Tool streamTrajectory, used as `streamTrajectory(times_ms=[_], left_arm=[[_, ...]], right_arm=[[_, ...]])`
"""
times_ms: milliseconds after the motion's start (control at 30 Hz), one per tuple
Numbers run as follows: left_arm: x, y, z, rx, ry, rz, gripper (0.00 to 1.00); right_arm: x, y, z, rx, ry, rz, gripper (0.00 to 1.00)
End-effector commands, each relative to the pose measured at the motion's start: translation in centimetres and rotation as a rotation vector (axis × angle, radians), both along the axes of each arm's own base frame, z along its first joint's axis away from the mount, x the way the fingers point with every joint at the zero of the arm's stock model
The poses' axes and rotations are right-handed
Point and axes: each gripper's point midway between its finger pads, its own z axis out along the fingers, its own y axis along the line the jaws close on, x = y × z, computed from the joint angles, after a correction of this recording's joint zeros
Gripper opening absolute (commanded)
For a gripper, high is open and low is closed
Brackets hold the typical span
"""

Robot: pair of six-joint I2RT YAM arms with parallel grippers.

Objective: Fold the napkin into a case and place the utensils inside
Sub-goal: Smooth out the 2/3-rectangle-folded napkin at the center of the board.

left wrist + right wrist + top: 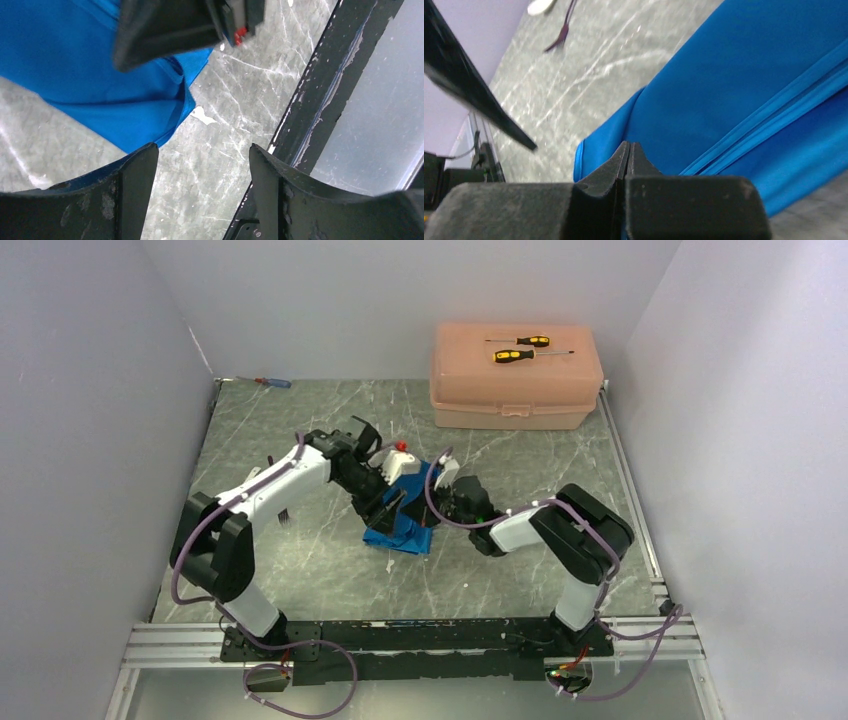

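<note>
The bright blue napkin lies bunched and partly folded on the table between my two grippers. My right gripper is shut, with the napkin right at its tips; layered cloth edges run away from the jaws and a sliver of blue shows between them. My left gripper is open and empty, its left finger over the napkin's corner, with bare table in the gap. The purple fork and white spoon lie on the table beyond the napkin. They are partly hidden in the top view.
The peach plastic box stands at the back right with two yellow-and-black screwdrivers on its lid. A small blue-and-red screwdriver lies at the back left. A black frame rail runs along the table's near edge.
</note>
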Motion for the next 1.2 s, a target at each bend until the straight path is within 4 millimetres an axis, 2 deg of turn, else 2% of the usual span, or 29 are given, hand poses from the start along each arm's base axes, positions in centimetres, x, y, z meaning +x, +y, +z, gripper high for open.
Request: streamTrajectory(times_ms=[0,100,200,333,433,533,633,733,867,1000,1033,1067,1167], left_arm=[[0.2,1.5,1.9,-0.079,0.060,0.052,0.72],[1.8,3.1,1.0,-0.056,0.041,0.130,0.71],[4.1,3.8,-0.3,-0.018,-0.033,0.162,0.70],[6.4,3.7,-2.1,0.019,-0.069,0.167,0.68],[7.1,3.0,-3.3,0.016,-0.049,0.169,0.66],[7.1,2.7,-4.1,0.018,-0.036,0.174,0.65],[6.6,2.7,-3.8,0.015,-0.032,0.171,0.65],[6.2,3.6,-2.6,0.037,-0.054,0.155,0.66],[5.7,5.2,0.9,0.080,-0.142,0.097,0.67],[4.8,6.3,5.2,0.087,-0.238,0.012,0.71],[4.4,6.3,6.3,0.073,-0.267,-0.020,0.78],[4.0,6.3,7.4,0.050,-0.305,-0.060,0.91],[2.3,5.9,9.2,-0.027,-0.435,-0.190,0.94]], right_arm=[[-2.8,2.7,-0.7,0.026,0.026,0.091,0.00],[-4.4,3.2,-2.0,-0.007,0.045,0.120,0.00],[-5.4,3.2,-2.7,-0.024,0.057,0.134,0.00],[-6.2,2.8,-3.0,-0.041,0.058,0.134,0.00],[-6.7,2.6,-3.2,-0.039,0.070,0.138,0.00],[-6.1,2.4,-2.1,-0.038,0.047,0.131,0.00],[-3.6,1.1,1.1,-0.029,-0.016,0.086,0.03],[-0.5,-0.5,3.9,-0.018,-0.081,0.047,0.09],[3.8,-1.9,5.4,-0.075,-0.138,0.012,0.12],[7.2,-0.4,4.2,-0.186,-0.148,0.075,0.15],[7.8,0.1,3.4,-0.215,-0.136,0.096,0.15],[8.6,0.7,2.9,-0.235,-0.129,0.109,0.14],[10.2,1.6,0.8,-0.279,-0.105,0.129,0.14]])
